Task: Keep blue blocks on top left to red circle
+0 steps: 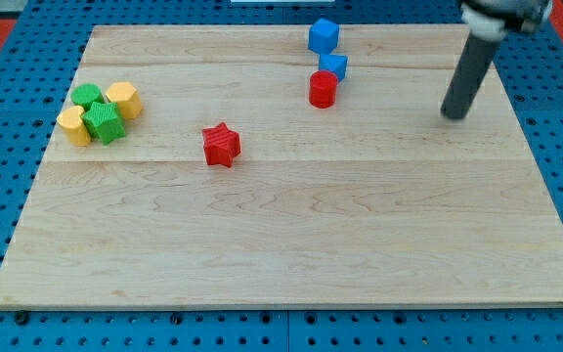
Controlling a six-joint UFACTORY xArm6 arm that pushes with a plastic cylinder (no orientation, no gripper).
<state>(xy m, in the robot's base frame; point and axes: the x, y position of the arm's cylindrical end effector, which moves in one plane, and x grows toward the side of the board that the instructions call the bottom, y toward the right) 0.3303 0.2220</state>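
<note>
You see a wooden board (291, 244) from above, w/ blue pegged matting around it. The rod enters from the view's top right; its upper end & mount are cut off by the frame edge and blurred. My tip (454, 116) sits on the board at the view's right, well apart from all blocks. It's a plain rod, so nothing to spread or pinch; it holds nothing & touches no block.

Task items: red circle block (323, 89) stands near the view's top, right of centre. One blue block (333, 66) touches it from above, partly overlapped by it, so its shape is hard to make out. A 2nd blue block, cube-like (324, 36), sits just above that, close to the top edge.

Red star block (222, 145) lies alone left of centre.

At the view's left, 4 blocks are packed together, touching: green round-ish block (88, 96), yellow block (124, 100), second yellow block (74, 126), green star block (106, 123). Exact shapes of the others there are unclear.

No containers or readable writing seen.
</note>
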